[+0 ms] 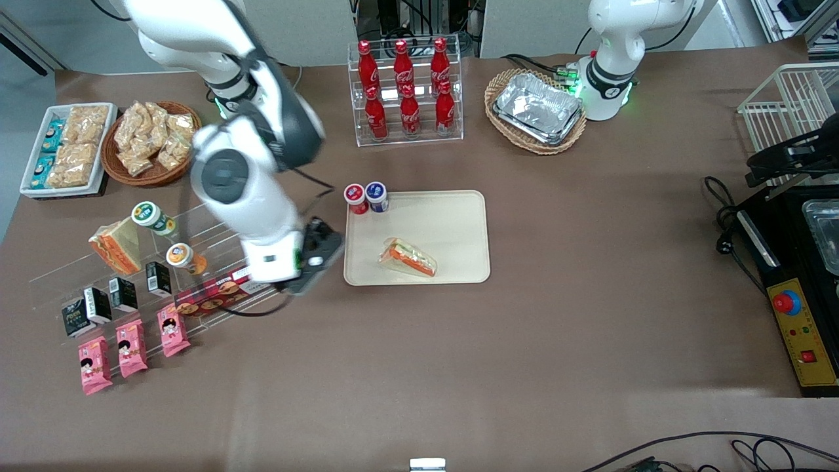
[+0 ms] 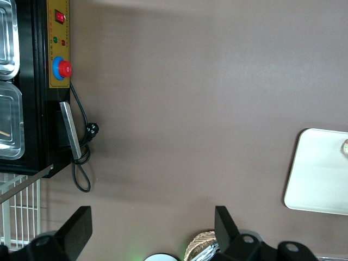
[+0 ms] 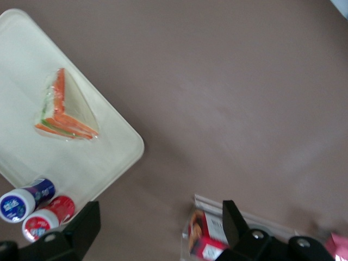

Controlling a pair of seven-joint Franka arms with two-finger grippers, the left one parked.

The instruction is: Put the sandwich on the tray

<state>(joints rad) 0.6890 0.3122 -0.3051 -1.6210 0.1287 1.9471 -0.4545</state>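
Observation:
The sandwich [image 1: 408, 257], a thin wrapped wedge with orange-red and green stripes, lies on the beige tray [image 1: 452, 223], near the tray's edge closest to the front camera. It also shows in the right wrist view [image 3: 65, 109] on the tray [image 3: 103, 157]. My right gripper [image 1: 308, 265] hovers over the table beside the tray, toward the working arm's end, apart from the sandwich. Its fingers [image 3: 87, 225] stand wide apart with nothing between them. A corner of the tray shows in the left wrist view [image 2: 318, 174].
Two small jars, red-capped [image 1: 356, 198] and blue-capped [image 1: 376, 196], stand on the tray's corner. A clear display rack [image 1: 151, 262] with a thicker sandwich wedge [image 1: 117, 246], cups, cartons and a biscuit box [image 1: 213, 295] lies beside my gripper. Cola bottles [image 1: 404, 88] and a foil-tray basket [image 1: 536, 108] stand farther back.

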